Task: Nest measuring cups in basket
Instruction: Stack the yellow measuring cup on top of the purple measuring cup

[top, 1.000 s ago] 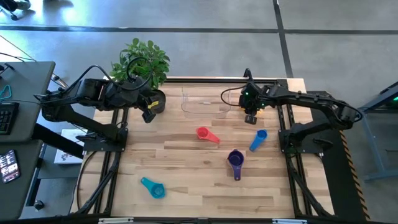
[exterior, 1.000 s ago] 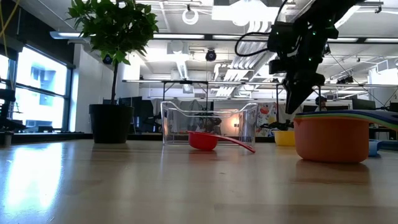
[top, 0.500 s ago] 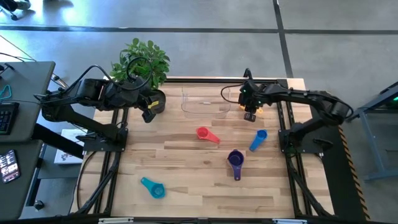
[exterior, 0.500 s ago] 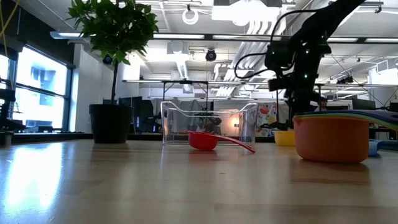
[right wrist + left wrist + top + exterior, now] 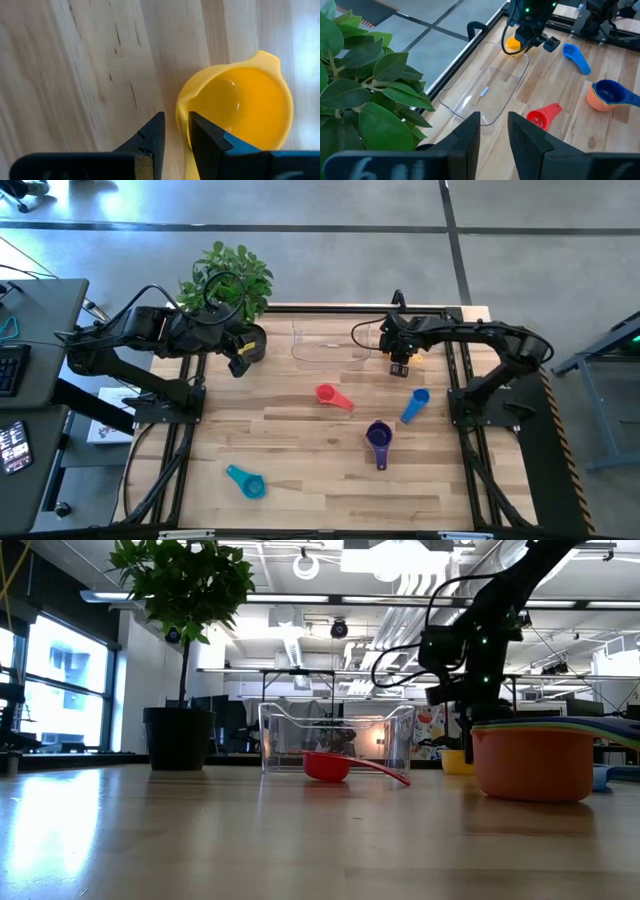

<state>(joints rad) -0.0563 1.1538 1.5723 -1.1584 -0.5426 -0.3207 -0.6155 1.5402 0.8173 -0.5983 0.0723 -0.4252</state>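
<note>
The yellow measuring cup (image 5: 240, 107) stands on the table just right of the clear basket (image 5: 330, 345). My right gripper (image 5: 176, 131) points down over it, narrowly open, with the cup's wall beside the handle root (image 5: 184, 162) below the gap. The red cup (image 5: 330, 395), the blue cup (image 5: 414, 404), a purple cup nested in an orange one (image 5: 378, 438) and a teal cup (image 5: 246, 482) lie apart on the table. My left gripper (image 5: 494, 135) waits open, raised by the plant pot (image 5: 250, 345). My right gripper comes from above at the yellow cup's rim (image 5: 181, 112) on the handle side, one finger (image 5: 150, 135) outside the wall and the other (image 5: 205, 140) over the bowl's edge. I cannot tell whether either finger touches the cup, which stands upright on the table.
A potted plant (image 5: 228, 280) stands at the far left corner beside the basket. In the low view the orange stack (image 5: 533, 762) is near the camera and hides the right fingertips. Bare wood lies between the red and teal cups.
My right gripper has come down toward the yellow cup, shifting slightly toward the basket and tipping more steeply downward. Its finger gap has stayed the same. No cup has moved.
</note>
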